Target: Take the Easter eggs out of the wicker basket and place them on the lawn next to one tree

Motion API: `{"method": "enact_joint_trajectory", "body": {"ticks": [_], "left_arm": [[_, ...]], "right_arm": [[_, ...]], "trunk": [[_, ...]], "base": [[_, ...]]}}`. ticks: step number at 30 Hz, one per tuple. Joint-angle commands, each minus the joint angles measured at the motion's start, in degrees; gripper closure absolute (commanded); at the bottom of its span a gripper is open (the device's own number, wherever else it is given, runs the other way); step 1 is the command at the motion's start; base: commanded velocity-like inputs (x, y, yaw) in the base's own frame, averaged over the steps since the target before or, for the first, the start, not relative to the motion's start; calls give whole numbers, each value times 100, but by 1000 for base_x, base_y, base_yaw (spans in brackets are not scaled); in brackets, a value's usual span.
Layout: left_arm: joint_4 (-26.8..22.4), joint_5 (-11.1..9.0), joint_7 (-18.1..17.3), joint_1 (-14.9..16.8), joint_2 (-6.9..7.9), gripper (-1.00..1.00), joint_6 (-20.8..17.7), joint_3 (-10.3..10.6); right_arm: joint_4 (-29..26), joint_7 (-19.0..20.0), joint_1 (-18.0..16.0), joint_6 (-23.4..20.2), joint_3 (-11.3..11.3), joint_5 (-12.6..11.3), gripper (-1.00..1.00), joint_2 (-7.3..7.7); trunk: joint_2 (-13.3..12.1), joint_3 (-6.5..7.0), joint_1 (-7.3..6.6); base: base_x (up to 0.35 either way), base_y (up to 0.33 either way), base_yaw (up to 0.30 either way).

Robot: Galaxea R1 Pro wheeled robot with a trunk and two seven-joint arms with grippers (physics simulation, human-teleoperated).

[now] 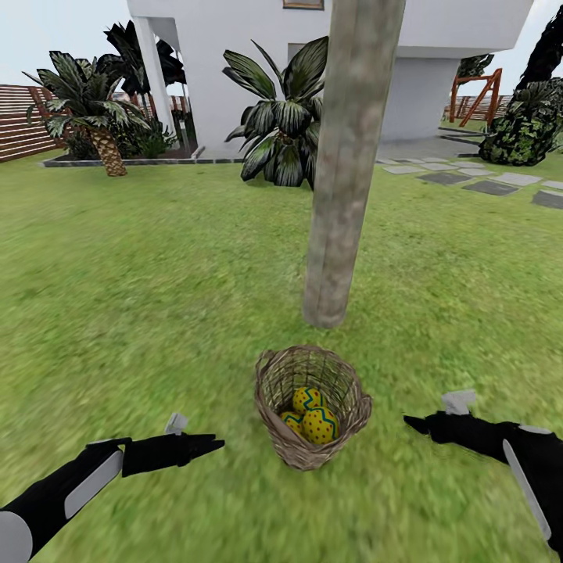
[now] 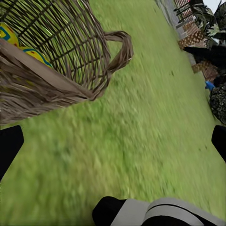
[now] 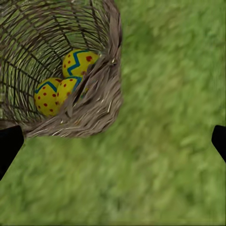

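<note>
The wicker basket (image 1: 344, 391) sits on the lawn (image 1: 156, 313) just in front of a tall bare tree trunk (image 1: 344, 180). Three yellow Easter eggs with red dots and blue zigzags lie inside it: one (image 1: 308, 398), a second (image 1: 321, 427) and a third (image 1: 292, 421). My left gripper (image 1: 209, 447) hovers low to the basket's left, open and empty. On the other side, my right gripper (image 1: 413, 423) is open and empty too. In the right wrist view the eggs (image 3: 79, 61) lie behind the basket's woven wall (image 3: 106, 101). The left wrist view catches the basket (image 2: 61, 66) and its loop handle (image 2: 120, 47).
Palms (image 1: 285, 125) and a white house (image 1: 234, 47) stand behind the tree. A stone path (image 1: 469, 180) and a red playset (image 1: 477, 94) are at the far right, with a slat fence (image 1: 19, 121) at far left. Open grass surrounds the trunk.
</note>
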State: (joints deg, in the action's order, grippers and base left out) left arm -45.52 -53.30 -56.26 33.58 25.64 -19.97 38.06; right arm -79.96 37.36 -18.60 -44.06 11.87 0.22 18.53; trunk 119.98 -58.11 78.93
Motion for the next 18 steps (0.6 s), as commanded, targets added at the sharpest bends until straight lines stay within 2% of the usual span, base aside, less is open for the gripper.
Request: {"method": "enact_joint_trajectory", "body": {"ticks": [1,3,4,6,9,14,16,17,18], "left_arm": [[4,6,0,0,-3,-100,1,-1],[7,11,27,0,-16,-100,0,-1],[7,12,59,0,-26,-100,-3,-1],[8,16,164,0,-53,-100,-2,-1],[4,20,230,0,-65,-100,-3,-1],[5,14,241,0,-68,-100,1,-1],[6,14,243,0,-68,-100,1,-1],[6,13,251,0,-69,-100,2,-1],[4,13,254,0,-72,-100,3,-1]], "right_arm": [[-1,54,-127,-198,-43,4,-100,5],[-2,146,-418,-793,-111,3,-100,7],[-2,160,-514,-953,-138,1,-100,8],[-1,181,-719,-1175,-220,-8,-100,8],[5,190,-889,-1290,-379,-19,-100,3],[17,193,-1126,-1346,-1080,-49,-100,-2],[25,193,-1187,-1350,-1263,-47,-100,-19],[40,193,-1271,-1353,-1577,-48,-100,-50],[44,193,-1304,-1354,-1707,-57,-100,-57]], "trunk": [[0,0,0],[0,0,0],[0,0,0],[0,0,0],[0,0,0],[0,0,0],[0,0,0],[0,0,0],[0,0,0]], "base": [[17,-39,0],[81,-86,0],[108,-113,0],[119,-128,0],[62,-63,0],[9,-10,0],[2,-2,0],[0,0,0],[0,0,0]]}}
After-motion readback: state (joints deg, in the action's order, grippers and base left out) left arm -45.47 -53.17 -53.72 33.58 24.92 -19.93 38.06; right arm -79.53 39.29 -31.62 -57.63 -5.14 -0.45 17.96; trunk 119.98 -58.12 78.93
